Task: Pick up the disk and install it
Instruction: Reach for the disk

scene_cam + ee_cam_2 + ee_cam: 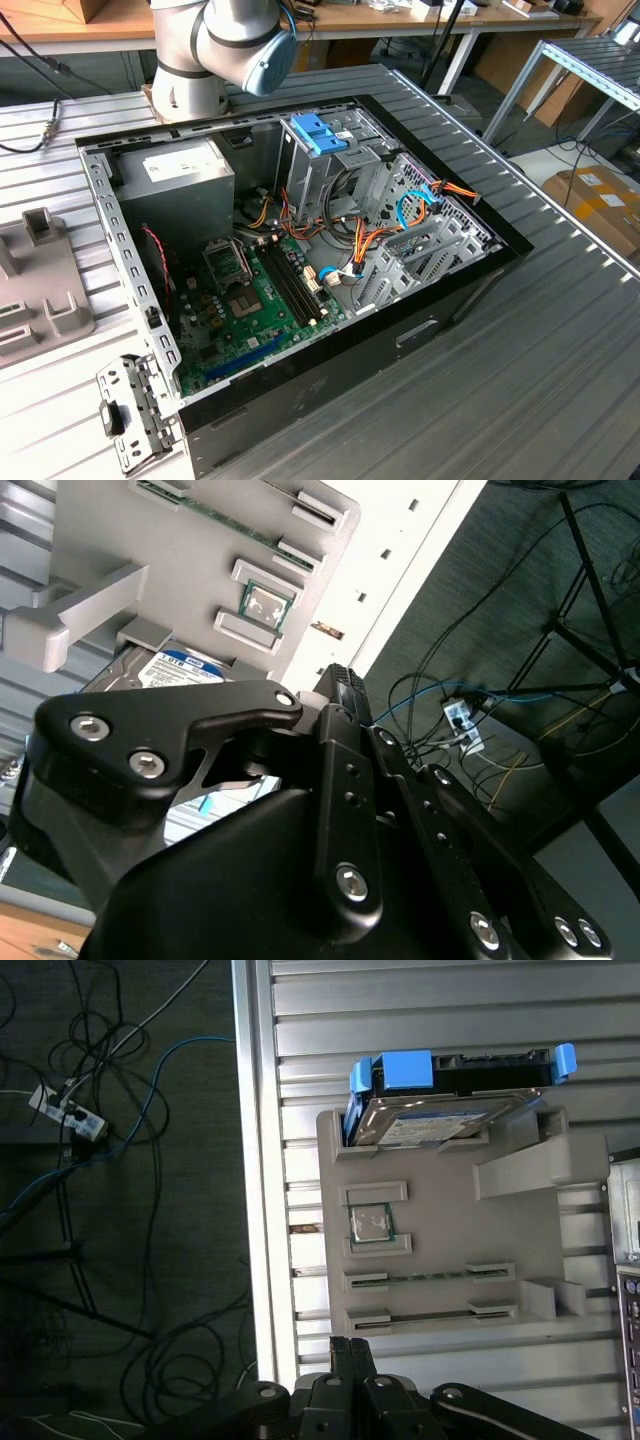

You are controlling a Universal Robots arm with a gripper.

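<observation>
The disk (440, 1120) is a silver-grey drive with a white-and-blue label and bright blue side rails. It rests tilted in a slot at one end of a grey holder tray (440, 1200), and its label (172, 668) peeks out past the gripper body. In the first wrist view my gripper (351, 1348) hovers off the tray's opposite end, apart from the disk, its black fingers (340, 1355) pressed together with nothing between them. Its fingertip (342, 680) also shows in the second wrist view.
An open computer case (300, 400) lies on the slatted metal table, with a green motherboard (250, 310), a grey power-supply box (180, 175) and a drive cage with a light-blue latch (318, 132). The holder tray (40, 290) also carries a processor chip (372, 1223). Cables lie on the floor (100, 1110) beyond the table edge.
</observation>
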